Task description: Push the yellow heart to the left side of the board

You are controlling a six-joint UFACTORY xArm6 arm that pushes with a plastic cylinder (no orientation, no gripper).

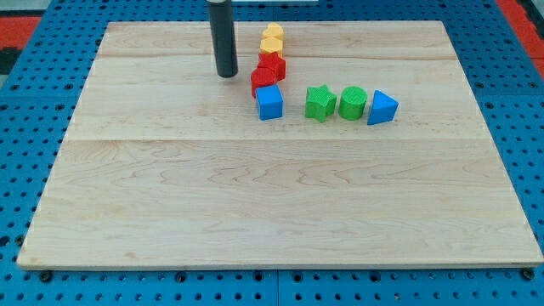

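Note:
Two yellow blocks stand near the view's top centre: one [273,34] at the top and one [271,47] just below it, touching. I cannot tell which is the heart. Below them sit two red blocks [269,72], then a blue cube [269,102]. The dark rod comes down from the view's top; my tip [227,75] rests on the wooden board [255,195], left of the red blocks and below-left of the yellow blocks, a small gap away.
To the right of the blue cube lie a green star [320,102], a green cylinder [353,102] and a blue triangle [382,108] in a row. Blue pegboard [25,127] surrounds the board.

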